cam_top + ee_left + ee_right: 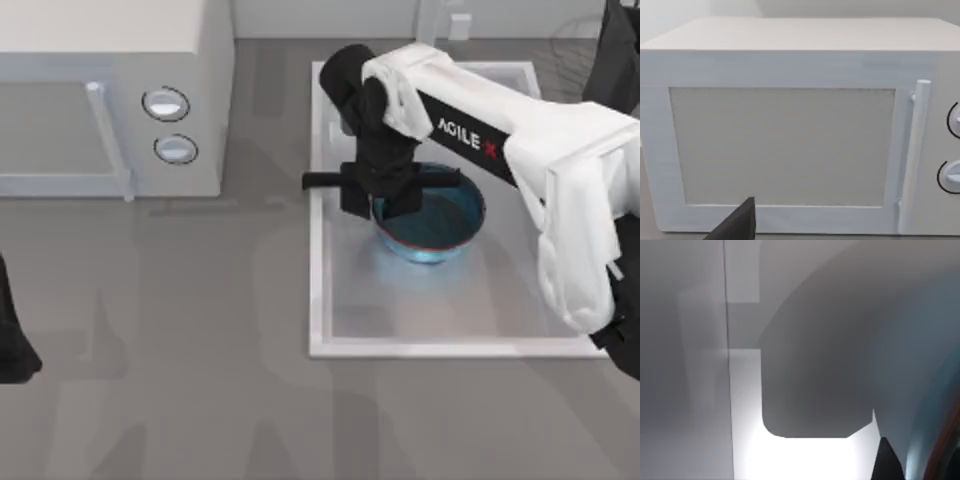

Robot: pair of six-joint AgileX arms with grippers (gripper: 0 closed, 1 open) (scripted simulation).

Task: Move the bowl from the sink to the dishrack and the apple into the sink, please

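Observation:
The blue-teal bowl (440, 225) with its thin red-brown rim rests in the white sink (318, 250), toward the basin's back half. My right gripper (388, 205) hangs from above onto the bowl's left rim. In the right wrist view the bowl's wall (940, 390) looms very close, over the pale sink floor (790, 455). My left arm (12, 340) is parked at the table's left edge. The apple is out of view. Thin wires of the dishrack (575, 45) show faintly at the back right.
A white microwave (110, 90) with two round knobs (166, 103) stands at the back left; the left wrist view faces its door (782, 145) and handle (915, 150). The white faucet post (430, 20) rises behind the sink. Grey tabletop (180, 330) stretches left of and in front of the sink.

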